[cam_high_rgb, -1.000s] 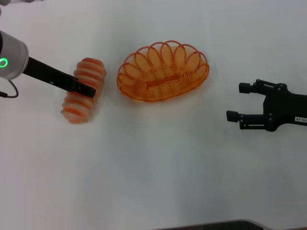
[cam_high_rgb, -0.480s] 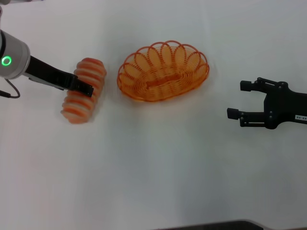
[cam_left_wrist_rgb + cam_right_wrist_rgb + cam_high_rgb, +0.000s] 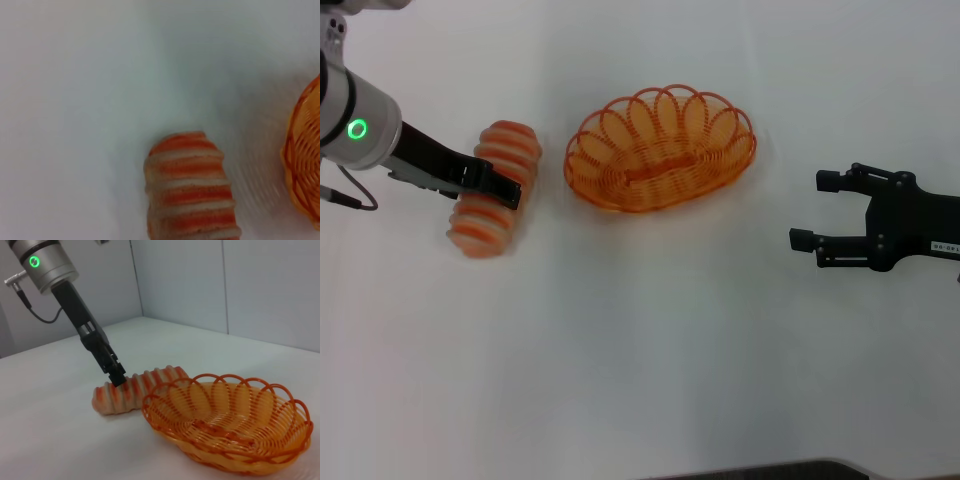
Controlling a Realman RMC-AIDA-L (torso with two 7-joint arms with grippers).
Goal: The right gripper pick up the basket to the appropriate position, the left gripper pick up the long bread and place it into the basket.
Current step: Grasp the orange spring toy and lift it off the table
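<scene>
The left gripper [image 3: 508, 190] is pressing onto the middle of the long bread [image 3: 494, 187], which is lying on the white bench [image 3: 640, 340] just left of the basket [image 3: 660, 150]; whether its jaws are gripping cannot be told. The right gripper [image 3: 804, 210] is hovering well right of the basket, jaws spread wide and holding nothing.

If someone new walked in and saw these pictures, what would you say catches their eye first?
Probably the orange wire basket, empty in the middle of the white table. Next, the striped long bread lying to the basket's left, with the left hand down at its middle. The right hand waits off to the basket's right, fingers open and empty.
</scene>
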